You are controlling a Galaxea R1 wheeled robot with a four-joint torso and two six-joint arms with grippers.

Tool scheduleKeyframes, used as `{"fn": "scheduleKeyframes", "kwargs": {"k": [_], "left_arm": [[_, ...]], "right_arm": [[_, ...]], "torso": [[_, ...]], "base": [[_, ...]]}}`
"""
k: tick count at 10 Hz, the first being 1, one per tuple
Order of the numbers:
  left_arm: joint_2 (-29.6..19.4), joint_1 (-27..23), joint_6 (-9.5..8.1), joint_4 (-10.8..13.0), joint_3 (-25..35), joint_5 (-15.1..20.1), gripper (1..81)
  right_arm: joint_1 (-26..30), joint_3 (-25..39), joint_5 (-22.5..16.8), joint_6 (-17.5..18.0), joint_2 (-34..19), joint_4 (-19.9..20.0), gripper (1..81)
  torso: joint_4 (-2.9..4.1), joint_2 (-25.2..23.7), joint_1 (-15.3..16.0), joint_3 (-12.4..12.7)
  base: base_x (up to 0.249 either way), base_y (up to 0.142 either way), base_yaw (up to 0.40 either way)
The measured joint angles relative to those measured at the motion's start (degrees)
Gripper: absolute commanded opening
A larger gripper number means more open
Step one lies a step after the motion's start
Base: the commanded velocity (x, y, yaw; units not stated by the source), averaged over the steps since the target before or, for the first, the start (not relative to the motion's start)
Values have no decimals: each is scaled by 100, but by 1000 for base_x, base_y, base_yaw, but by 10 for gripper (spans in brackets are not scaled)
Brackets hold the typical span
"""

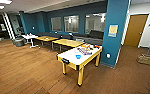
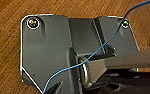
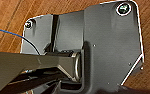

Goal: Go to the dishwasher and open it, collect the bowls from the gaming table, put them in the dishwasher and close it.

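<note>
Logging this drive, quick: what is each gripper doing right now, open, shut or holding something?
Left gripper: cannot be told; its wrist camera looks down on wood floor.
Right gripper: cannot be told; same floor below it.

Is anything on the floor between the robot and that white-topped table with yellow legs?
Nothing visible. Bare wood floor runs up to the white-topped table. The yellow-topped tables stand behind it, and the blue pillar beside its far end.

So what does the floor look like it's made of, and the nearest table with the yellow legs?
The floor looks like brown wood or wood-look planks: long board lines and grain streaks, slight sheen. The yellow-legged table seems painted wood or laminate, with a smooth glossy white top reflecting light; the exact material is unclear.
</note>
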Motion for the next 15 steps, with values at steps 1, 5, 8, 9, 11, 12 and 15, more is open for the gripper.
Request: {"fn": "scheduleKeyframes", "kwargs": {"k": [1, 5, 8, 9, 11, 12, 15], "left_arm": [[-4, 5, 0, 0, -2, 5, 811], [-2, 0, -2, 0, -2, 0, 811], [0, 2, 0, 0, 0, 5, 811], [-15, 5, 0, 0, -5, 7, 811], [-4, 5, 0, 0, -5, 10, 811], [9, 0, 0, 0, -5, 7, 811], [13, 2, 0, 0, -5, 10, 811]], "right_arm": [[4, 2, 0, 0, 17, 0, 811], [6, -5, 2, 0, 26, 0, 811], [6, -28, 0, 0, 28, 0, 811], [6, -28, 2, 0, 56, 0, 811], [6, -30, 0, 0, 44, 0, 811], [6, -30, 2, 0, 44, 0, 811], [4, -30, 2, 0, 26, 0, 811]], "torso": [[0, -2, 0, 0], [0, -2, 0, 0], [0, -2, 0, 0], [0, -2, 0, 0], [0, -2, 0, 0], [0, -2, 0, 0], [0, -2, 0, 2]], "base": [[138, 61, 0], [146, 61, 0], [148, 20, 0], [148, 0, 0], [149, 0, 0], [152, 0, 0], [153, 0, 0]]}}
